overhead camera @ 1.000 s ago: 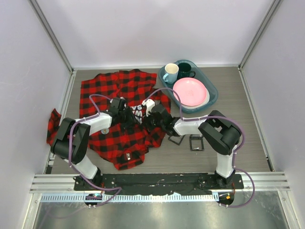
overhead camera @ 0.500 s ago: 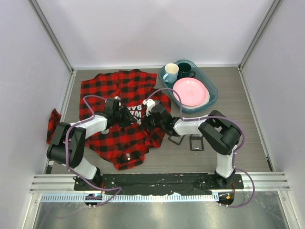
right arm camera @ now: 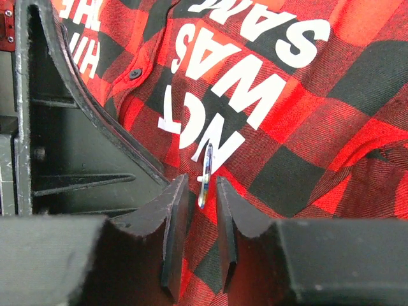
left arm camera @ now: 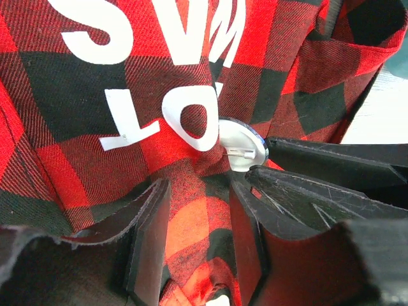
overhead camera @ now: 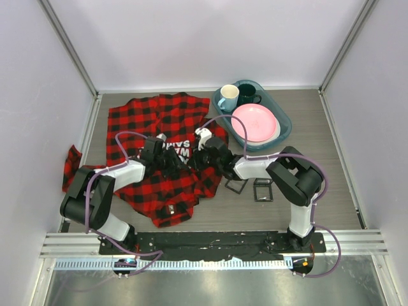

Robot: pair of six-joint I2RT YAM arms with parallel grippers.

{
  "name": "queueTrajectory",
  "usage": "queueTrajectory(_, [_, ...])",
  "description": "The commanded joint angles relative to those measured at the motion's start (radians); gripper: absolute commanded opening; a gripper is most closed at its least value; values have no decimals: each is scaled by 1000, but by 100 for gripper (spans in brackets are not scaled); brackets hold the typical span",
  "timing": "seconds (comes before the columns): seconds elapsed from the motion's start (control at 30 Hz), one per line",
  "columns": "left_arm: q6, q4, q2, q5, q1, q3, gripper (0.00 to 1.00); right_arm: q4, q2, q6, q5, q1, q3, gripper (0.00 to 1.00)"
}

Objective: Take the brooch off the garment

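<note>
The garment point(overhead camera: 153, 115) is soft woven flannel in red and black checks. Its diagonal weave shows up close, and flat white block letters are printed on it. It lies rumpled on the grey wood-grain table point(overhead camera: 325, 140).

The brooch point(left arm camera: 241, 148) is a small round disc with a bright metal rim and a thin wire pin across its back. It is fastened in the cloth just beyond the tips of the left fingers point(left arm camera: 150, 239), beside the lettering. These fingers are matte black, wedge-shaped and scuffed. They stand about half apart, open and empty, with the flannel lying beyond the gap between them.

The right fingers point(right arm camera: 173, 223) are the same black plastic, ribbed on the outside. They are slightly parted, one on either side of the brooch. From that wrist the brooch is seen edge-on, a thin shiny sliver with a little space on each side, so they have no hold of it.

The left arm point(overhead camera: 121, 172) and the right arm point(overhead camera: 255, 167) lie low over the table with elbows bent, forearms converging until the two sets of fingers nearly meet.
</note>
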Motion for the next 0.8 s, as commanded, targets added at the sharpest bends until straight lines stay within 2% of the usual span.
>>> queueTrajectory(0.0, [12,58,-17,12,-3,-15,46,40,4,14,23,-11,25,30])
queueTrajectory(0.2, [39,11,-55,-22,-3,5,45,83,-30,34,5,-11,-49,40])
queueTrajectory(0.33, [48,8,-63,-31,-4,8,46,72,-6,26,-3,-11,-35,40])
queueTrajectory(0.43, [47,11,-58,-29,-3,14,46,75,2,25,-3,-11,-31,37])
queueTrajectory(0.6, [41,25,-32,-28,-3,22,46,92,16,26,-26,-11,-23,25])
queueTrajectory(0.7, [38,32,-18,-25,-4,31,46,93,21,28,-36,-11,-20,24])
queueTrajectory(0.77, [38,37,-9,-26,-4,40,45,98,19,26,-43,-11,-20,19])
